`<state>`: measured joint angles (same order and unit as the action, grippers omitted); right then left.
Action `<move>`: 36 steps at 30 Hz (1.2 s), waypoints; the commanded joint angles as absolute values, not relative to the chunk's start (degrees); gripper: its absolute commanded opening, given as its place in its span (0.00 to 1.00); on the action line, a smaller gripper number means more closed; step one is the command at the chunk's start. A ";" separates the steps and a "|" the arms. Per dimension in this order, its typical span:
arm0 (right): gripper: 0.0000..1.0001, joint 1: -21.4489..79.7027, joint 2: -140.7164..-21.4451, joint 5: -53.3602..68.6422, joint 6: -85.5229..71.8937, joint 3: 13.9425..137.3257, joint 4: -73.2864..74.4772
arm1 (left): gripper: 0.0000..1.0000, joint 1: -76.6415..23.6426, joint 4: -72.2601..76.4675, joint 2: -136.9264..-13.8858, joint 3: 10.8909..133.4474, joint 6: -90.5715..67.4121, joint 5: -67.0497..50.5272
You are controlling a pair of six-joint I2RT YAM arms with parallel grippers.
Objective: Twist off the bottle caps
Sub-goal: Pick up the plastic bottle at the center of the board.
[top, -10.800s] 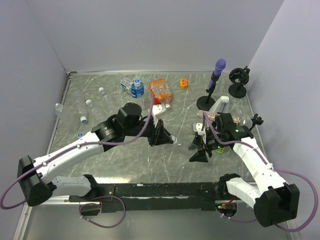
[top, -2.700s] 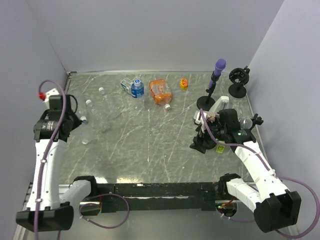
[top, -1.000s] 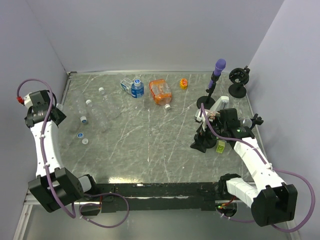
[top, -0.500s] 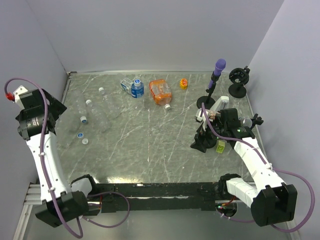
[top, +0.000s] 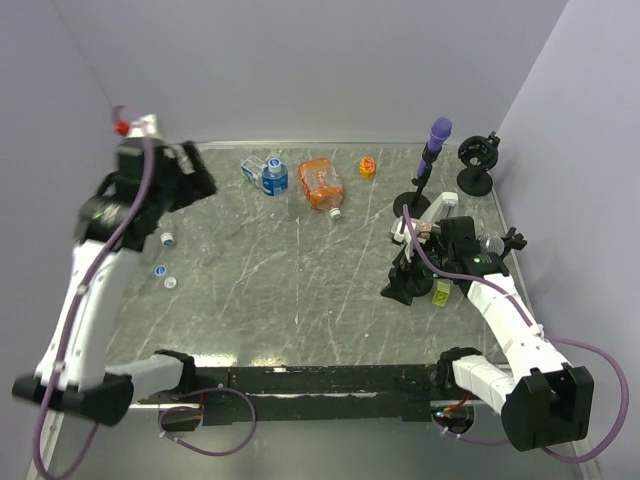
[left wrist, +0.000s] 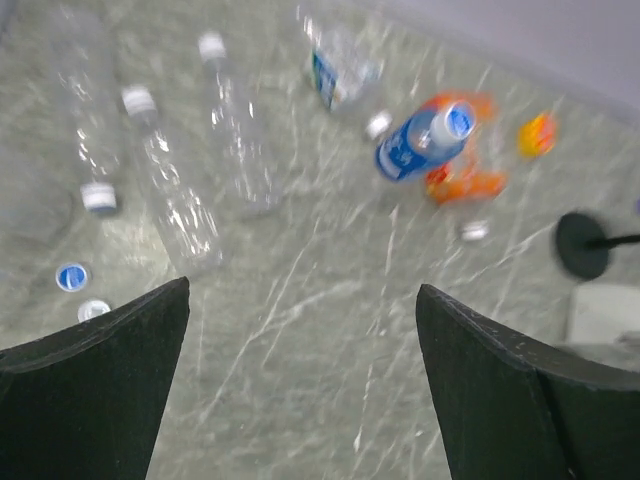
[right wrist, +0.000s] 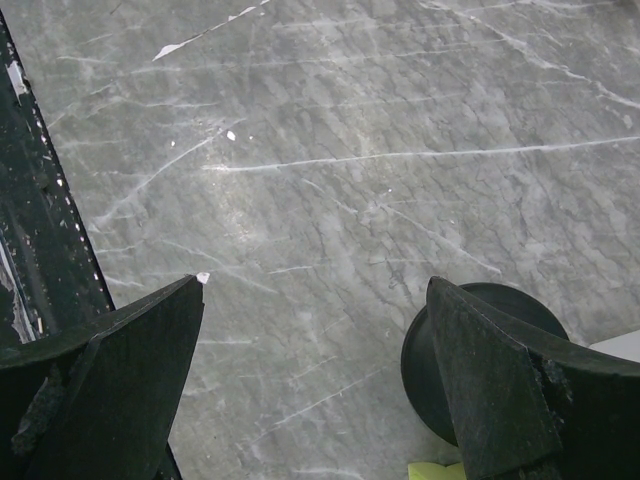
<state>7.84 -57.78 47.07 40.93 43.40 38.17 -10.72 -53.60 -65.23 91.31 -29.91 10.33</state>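
Observation:
In the left wrist view, three clear bottles lie at the back left, each with a white cap screwed on. A loose blue cap and a loose white cap lie beside them. A blue-labelled bottle carries a blue cap. My left gripper hangs high over these bottles, open and empty. My right gripper stands open and empty low over the table, at the right.
An orange bottle with a small white cap on it and a yellow-orange piece lie at the back. A purple-topped microphone stand and a black stand are at the back right. A black round base sits by the right fingers.
The left arm has swung up from the table's left edge to above the bottles at the back left. The right arm has moved too.

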 commanded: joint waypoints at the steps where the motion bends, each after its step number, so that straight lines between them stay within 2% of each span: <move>1: 0.99 7.29 -57.57 48.25 40.87 43.42 36.65 | 0.97 -16.35 -56.97 -72.33 85.81 -32.26 20.13; 5: 0.99 7.29 -58.44 48.16 40.96 43.59 36.83 | 0.97 -15.74 -47.21 -74.78 76.57 -32.78 21.70; 13: 0.99 7.29 -60.12 47.03 41.22 43.95 37.18 | 0.97 -5.28 -35.08 -86.04 69.88 -36.83 17.14; 15: 0.99 7.29 -60.47 46.67 41.31 43.95 37.18 | 0.99 -4.14 -32.62 -87.88 69.00 -37.00 17.23; 26: 0.99 7.29 -62.23 46.14 41.66 44.30 37.62 | 0.92 -0.97 -29.71 -102.29 71.90 -36.65 13.01; 31: 0.99 7.29 -62.58 46.23 41.92 44.30 37.79 | 0.79 -0.18 -28.57 -105.20 70.67 -36.39 10.90; 36: 0.99 7.29 -62.49 46.32 42.10 44.30 37.88 | 0.49 -0.18 -28.13 -103.37 68.91 -35.42 8.79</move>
